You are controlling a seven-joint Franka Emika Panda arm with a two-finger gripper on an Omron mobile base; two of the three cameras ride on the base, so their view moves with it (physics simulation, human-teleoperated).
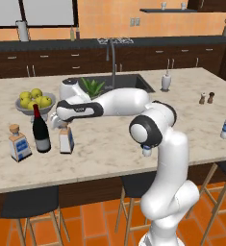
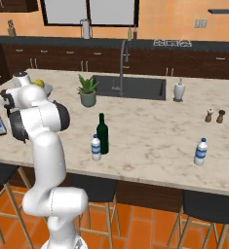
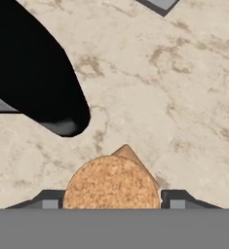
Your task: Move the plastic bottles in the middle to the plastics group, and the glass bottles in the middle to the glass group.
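My gripper (image 1: 65,126) hangs straight over a squat clear bottle (image 1: 66,139) that stands on the counter beside the near-black wine bottle (image 1: 40,129) and a second squat bottle (image 1: 19,144). In the hand view the tan stopper (image 3: 111,182) sits between my fingertips (image 3: 50,202), with a thin gap on each side; the gripper (image 3: 111,203) is open. In the middle of the counter stand the green bottle (image 2: 102,133) and a small water bottle (image 2: 95,147). Another water bottle (image 2: 200,151) stands far right.
A fruit bowl (image 1: 35,103) sits just behind the glass bottles. A potted plant (image 2: 87,91), the sink (image 2: 130,86) with its tap and a soap dispenser (image 2: 179,90) lie farther back. Two small shakers (image 2: 215,116) stand at the right. Stools line the counter's front edge.
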